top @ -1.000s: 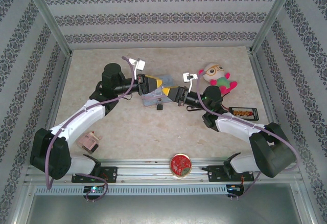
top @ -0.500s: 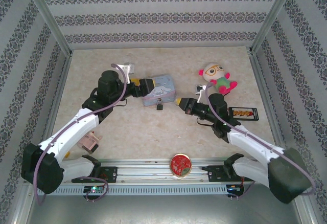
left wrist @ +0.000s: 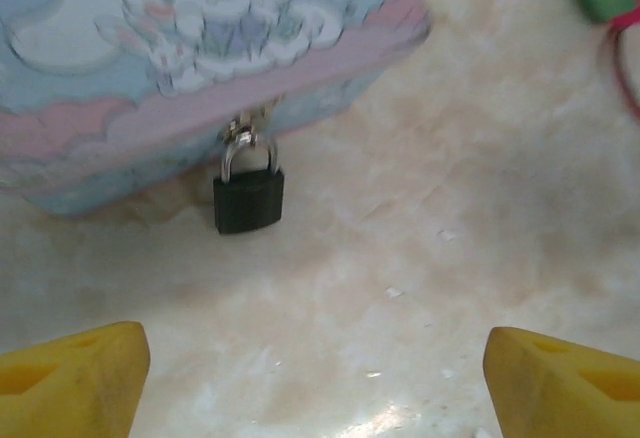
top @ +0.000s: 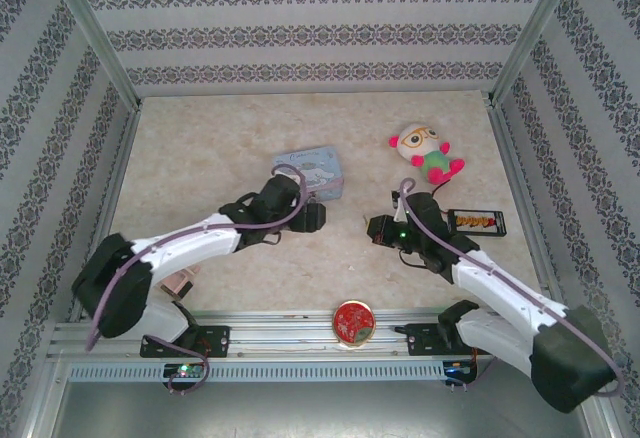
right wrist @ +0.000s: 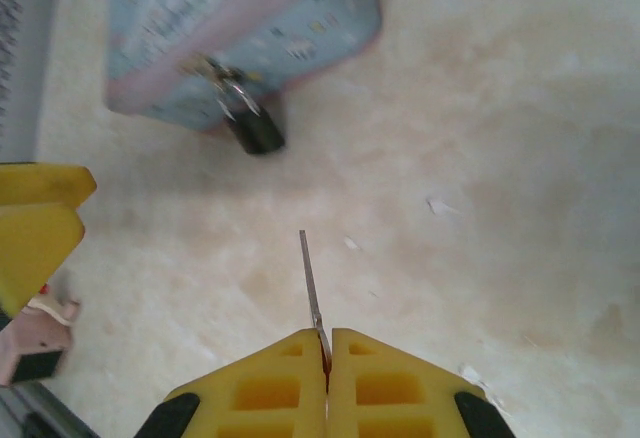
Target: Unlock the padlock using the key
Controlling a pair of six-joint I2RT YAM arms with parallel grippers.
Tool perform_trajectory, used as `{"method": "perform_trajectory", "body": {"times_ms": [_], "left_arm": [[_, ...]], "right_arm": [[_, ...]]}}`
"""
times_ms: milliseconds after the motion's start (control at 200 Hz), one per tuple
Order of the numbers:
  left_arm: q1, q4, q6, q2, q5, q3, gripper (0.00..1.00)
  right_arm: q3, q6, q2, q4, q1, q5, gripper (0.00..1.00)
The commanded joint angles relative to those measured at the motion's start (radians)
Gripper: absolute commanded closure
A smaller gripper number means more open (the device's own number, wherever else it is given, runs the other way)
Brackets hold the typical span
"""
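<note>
Your left hand (left wrist: 315, 388) is spread wide, its two yellow fingers far apart at the bottom corners of the left wrist view. It holds nothing and touches nothing. From above, that left hand (top: 310, 216) sits just in front of the tin box, on its near side. Your right hand (right wrist: 327, 343) is closed tight, the fingers pressed together on the key. From above, the right hand (top: 375, 228) is out to the right of the tin, well apart from it, pointing left towards it.

You have a pale marbled counter (top: 220, 138) carrying everything. On it, near the middle, is the light-blue cartoon tin box (top: 312, 171), with a pink band along its lid edge (left wrist: 150, 78). To its right lies a plush doll (top: 425, 153) with a white face, green body and pink limbs. Nearer to you than the doll is a black tray (top: 477, 222) with orange pieces in it. At the near edge you can see a round red tin (top: 353, 322), and to the left a small pink block (top: 176, 278).

You will find the padlock (left wrist: 248, 198) at the front wall of the tin box. Its silvery shackle is hooked through the metal hasp there, and its dark body lies on the counter against the box. From the right wrist, the padlock (right wrist: 255, 128) is ahead and to the left of the key's tip, apart from it.

The key (right wrist: 311, 283) is pinched between the right hand's fingers, with its thin grey blade sticking straight out in front of them above bare counter.
</note>
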State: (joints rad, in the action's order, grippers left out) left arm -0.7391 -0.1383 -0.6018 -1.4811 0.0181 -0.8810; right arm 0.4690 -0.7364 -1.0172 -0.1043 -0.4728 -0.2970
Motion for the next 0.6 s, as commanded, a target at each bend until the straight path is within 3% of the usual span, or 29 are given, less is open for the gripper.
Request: {"method": "perform_trajectory", "body": {"times_ms": [0, 370, 595], "left_arm": [[-0.025, -0.031, -0.037, -0.087, -0.066, -0.078, 0.18], [-0.030, -0.097, -0.047, -0.300, -0.282, -0.234, 0.29], [-0.023, -0.114, -0.036, -0.407, -0.306, -0.319, 0.33]], "right_arm": [[0.041, 0.064, -0.070, -0.011, 0.007, -0.062, 1.00], [0.098, 0.112, -0.220, 0.044, 0.000, -0.104, 1.00], [0.117, 0.114, -0.238, 0.051, 0.002, -0.095, 1.00]]}}
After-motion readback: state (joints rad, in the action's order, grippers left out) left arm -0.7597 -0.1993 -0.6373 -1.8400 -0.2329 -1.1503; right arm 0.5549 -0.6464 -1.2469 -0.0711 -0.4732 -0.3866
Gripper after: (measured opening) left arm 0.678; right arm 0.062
